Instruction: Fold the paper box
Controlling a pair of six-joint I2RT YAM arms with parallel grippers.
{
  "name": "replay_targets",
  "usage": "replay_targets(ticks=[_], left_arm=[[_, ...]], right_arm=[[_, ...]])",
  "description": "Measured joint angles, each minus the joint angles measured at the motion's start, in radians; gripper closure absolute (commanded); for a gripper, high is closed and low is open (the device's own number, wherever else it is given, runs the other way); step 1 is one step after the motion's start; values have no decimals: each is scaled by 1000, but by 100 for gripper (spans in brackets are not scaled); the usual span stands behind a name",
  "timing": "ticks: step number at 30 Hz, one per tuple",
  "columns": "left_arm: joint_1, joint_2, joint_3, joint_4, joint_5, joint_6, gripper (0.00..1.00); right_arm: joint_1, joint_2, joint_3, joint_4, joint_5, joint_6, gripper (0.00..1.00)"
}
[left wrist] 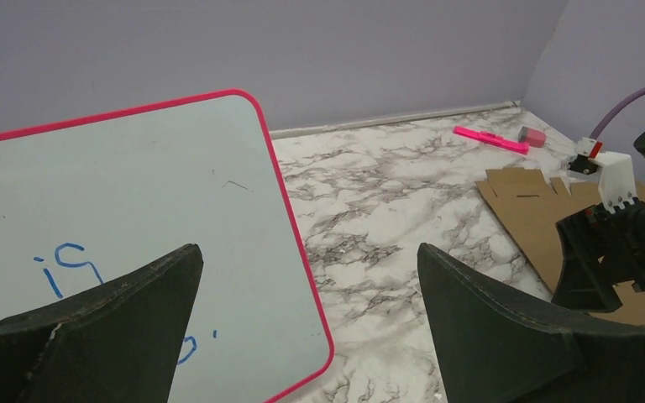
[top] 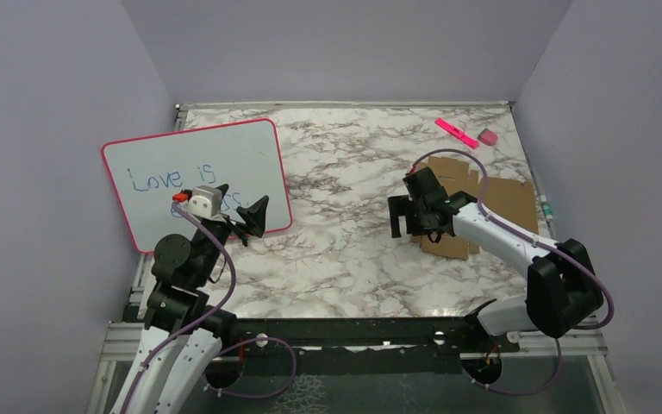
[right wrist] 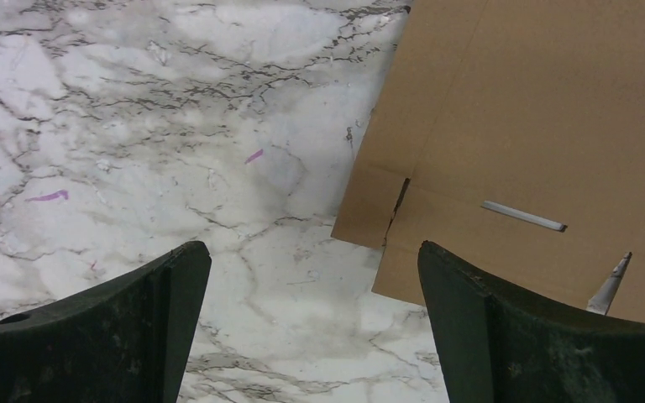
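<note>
The paper box (top: 507, 203) is a flat brown cardboard sheet with flaps and a slot, lying unfolded on the right side of the marble table. It also shows in the left wrist view (left wrist: 546, 214) and in the right wrist view (right wrist: 537, 143). My right gripper (top: 403, 217) is open and empty, hovering above the sheet's left edge, its right finger over the cardboard corner (right wrist: 403, 269). My left gripper (top: 254, 220) is open and empty, far to the left, above the lower right corner of the whiteboard.
A pink-framed whiteboard (top: 198, 181) with blue writing lies at the left. A pink marker (top: 455, 132) and a pink eraser (top: 487, 136) lie at the back right. Purple walls enclose the table on three sides.
</note>
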Motion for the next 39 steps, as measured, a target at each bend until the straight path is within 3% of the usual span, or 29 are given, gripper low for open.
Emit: replay_targets(ticks=[15,24,30,39], left_arm=[[-22,-11,0,0,1,4,1],[-22,-13,0,0,1,4,1],[-22,-13,0,0,1,5,1],[-22,-4,0,0,3,8,1]], right_arm=[[0,95,-62,95,43,80,0],[21,124,-96,222,-56,115,2],[85,273,39,299,-92,122,2],[158,532,379,367,-184,73,0]])
